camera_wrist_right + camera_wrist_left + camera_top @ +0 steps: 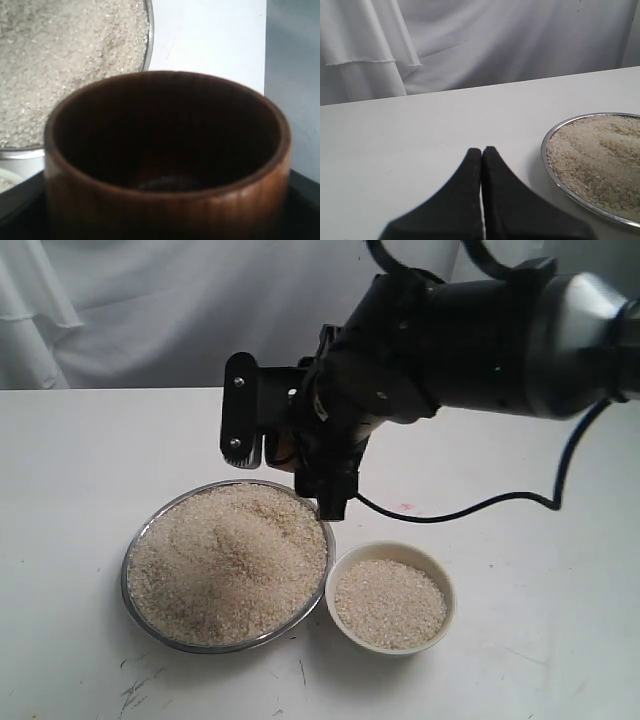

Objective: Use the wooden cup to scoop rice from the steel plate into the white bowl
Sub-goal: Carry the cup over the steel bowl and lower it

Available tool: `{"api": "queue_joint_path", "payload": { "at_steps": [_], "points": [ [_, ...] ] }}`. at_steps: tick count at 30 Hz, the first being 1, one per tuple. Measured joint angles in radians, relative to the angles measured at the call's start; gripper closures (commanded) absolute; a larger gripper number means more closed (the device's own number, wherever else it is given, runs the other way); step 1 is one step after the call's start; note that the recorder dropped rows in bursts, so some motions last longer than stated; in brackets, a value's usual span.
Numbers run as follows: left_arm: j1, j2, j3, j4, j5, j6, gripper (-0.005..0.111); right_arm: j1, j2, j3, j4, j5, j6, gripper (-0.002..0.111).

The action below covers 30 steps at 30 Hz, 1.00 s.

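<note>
The steel plate [140,540] lies front left on the table, heaped with rice [228,558]. To its right, almost touching, the white bowl [440,585] holds a shallow layer of rice [390,602]. My right gripper [287,472] hangs just above the plate's far rim, shut on the wooden cup [165,200]. The cup's dark interior looks empty, and only a brown sliver of the cup [283,448] shows between the fingers in the exterior view. My left gripper [482,150] is shut on nothing, over the bare table left of the plate [555,175].
A black cable [470,508] hangs from the right arm above the table. The bulky right arm [480,340] reaches in from the upper right. White cloth [150,310] hangs behind the table. A table edge [265,45] shows beyond the cup.
</note>
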Motion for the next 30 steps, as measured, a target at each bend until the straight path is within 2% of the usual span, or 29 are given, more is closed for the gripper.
{"api": "queue_joint_path", "payload": {
  "at_steps": [7,14,30],
  "points": [
    [0.0,0.0,0.0,0.0,0.0,0.0,0.107,0.011,0.087,-0.076,-0.046,0.021,0.159,0.108],
    [0.0,0.0,0.0,0.0,0.0,0.0,0.107,0.013,0.098,-0.078,-0.05,0.007,0.178,0.108],
    [0.0,0.0,0.0,0.0,0.0,0.0,0.107,0.092,0.098,-0.078,-0.048,0.041,0.201,0.108]
  ]
}}
